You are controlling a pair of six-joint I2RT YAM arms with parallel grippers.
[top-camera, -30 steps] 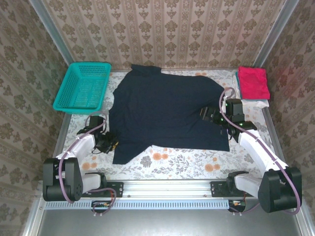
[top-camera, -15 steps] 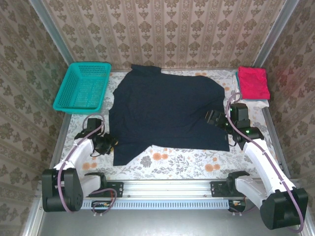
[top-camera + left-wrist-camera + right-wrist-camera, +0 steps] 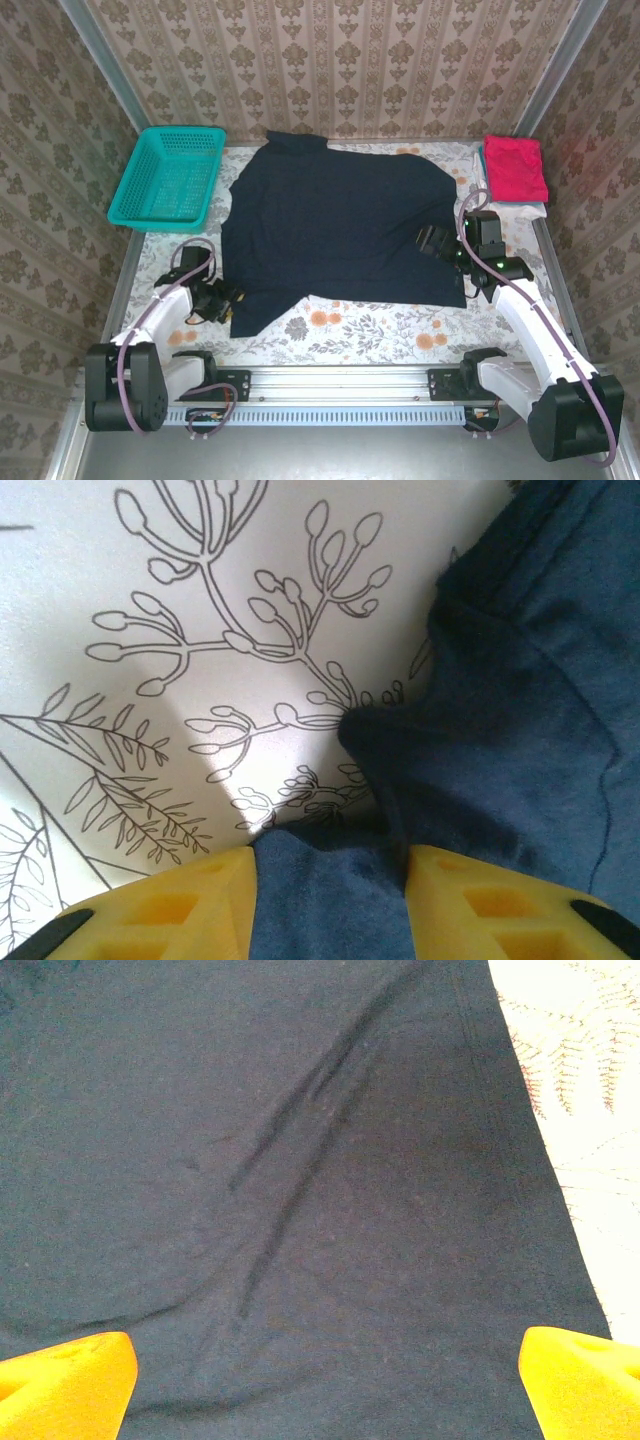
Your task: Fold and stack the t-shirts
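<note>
A large dark navy t-shirt (image 3: pixel 340 225) lies spread flat across the middle of the table. My left gripper (image 3: pixel 228 297) sits low at its near-left corner. In the left wrist view the yellow fingers (image 3: pixel 200 900) stand apart, so the left gripper (image 3: pixel 330 865) is open, with a fold of navy cloth (image 3: pixel 520 710) lying slack between them. My right gripper (image 3: pixel 432 240) hovers over the shirt's right edge, wide open with the flat navy cloth (image 3: pixel 300 1180) under it. A folded magenta-pink t-shirt (image 3: pixel 516 168) rests on a white t-shirt (image 3: pixel 530 210) at the far right.
A teal mesh basket (image 3: pixel 168 176) stands at the far left corner. The floral tablecloth (image 3: pixel 370 325) shows along the near edge in front of the shirt and at its left side (image 3: pixel 150 630). Patterned walls close in the table on three sides.
My left gripper's jaws have parted from shut at the shirt's near-left corner, and that arm slid slightly nearer. The right gripper drew back a little toward the shirt's right edge.
</note>
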